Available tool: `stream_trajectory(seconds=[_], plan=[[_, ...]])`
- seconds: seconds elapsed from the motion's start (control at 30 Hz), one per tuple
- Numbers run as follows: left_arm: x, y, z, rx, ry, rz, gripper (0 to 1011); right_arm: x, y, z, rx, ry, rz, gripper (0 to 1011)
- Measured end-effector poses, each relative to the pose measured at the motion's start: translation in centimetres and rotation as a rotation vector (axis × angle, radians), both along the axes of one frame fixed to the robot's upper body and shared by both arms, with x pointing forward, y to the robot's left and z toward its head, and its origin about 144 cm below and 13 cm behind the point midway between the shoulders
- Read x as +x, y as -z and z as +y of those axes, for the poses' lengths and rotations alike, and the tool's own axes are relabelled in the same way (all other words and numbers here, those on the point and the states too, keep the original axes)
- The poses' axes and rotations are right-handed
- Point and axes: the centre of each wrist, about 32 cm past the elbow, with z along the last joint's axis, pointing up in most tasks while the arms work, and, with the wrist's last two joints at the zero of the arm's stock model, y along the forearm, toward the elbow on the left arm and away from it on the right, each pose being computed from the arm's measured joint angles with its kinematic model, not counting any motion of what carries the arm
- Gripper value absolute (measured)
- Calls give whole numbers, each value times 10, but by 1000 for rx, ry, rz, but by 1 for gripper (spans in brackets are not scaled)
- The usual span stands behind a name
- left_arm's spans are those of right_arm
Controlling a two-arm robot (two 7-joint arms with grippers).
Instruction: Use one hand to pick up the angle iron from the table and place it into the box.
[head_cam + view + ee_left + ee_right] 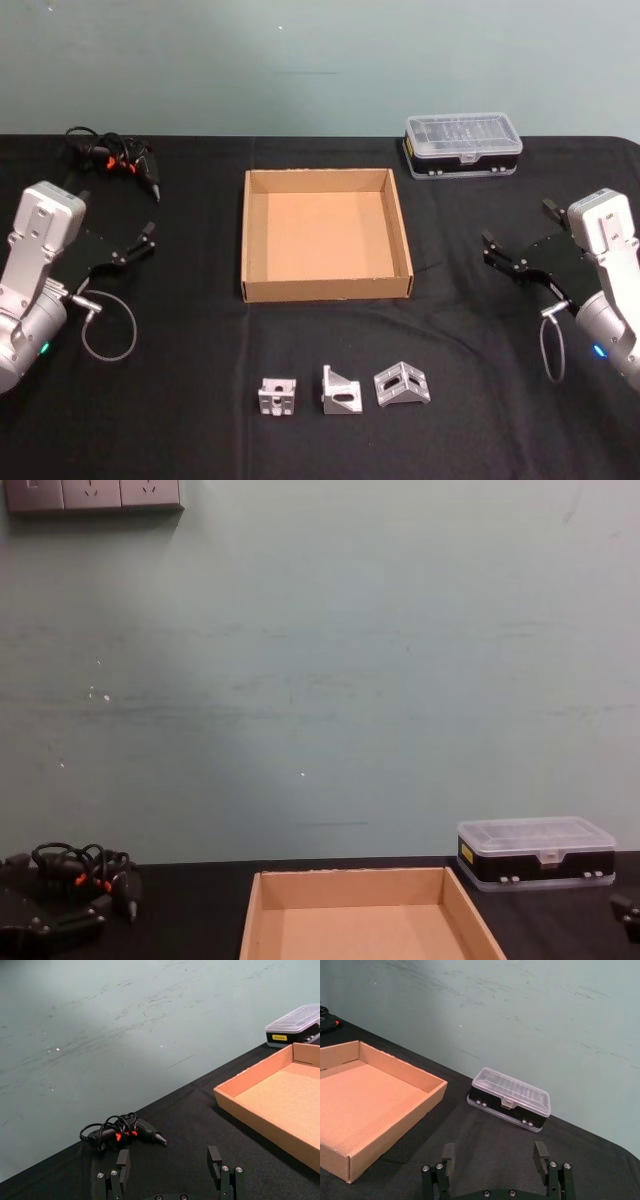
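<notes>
Writing is scarce: a small yellow label on the black case with the clear lid carries dark print too small to read. The case sits at the upper right of the head view, behind the box, which stands at the centre of the table with its brown floor in plain sight.

Three silver angle irons lie in a row at the lower centre, in front of the box and apart from it: left iron, middle iron, right iron.

At the left edge the left claw hangs released, fingers spread, near a cable bundle with orange marks at the upper left. At the right edge the right claw is likewise released, gripping nothing.

In the chest view, wall sockets at the upper left are cut off by the top edge, and the bottom edge cuts off the box's near part.
</notes>
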Motion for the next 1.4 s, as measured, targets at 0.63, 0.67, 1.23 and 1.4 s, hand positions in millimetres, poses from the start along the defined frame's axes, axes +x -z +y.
stream_trajectory(seconds=[0.63,0.67,1.23,1.4], plan=[[0,0,0,0,0,0,1011,0,0,0,0,0,0,1000],[0,0,0,0,0,0,1011,0,0,0,0,0,0,1000],[0,0,0,0,0,0,1012,-1,0,-1,28,-28,40,1000],[0,0,0,0,0,0,1011,-2,-4,-3,66,-54,65,1000]])
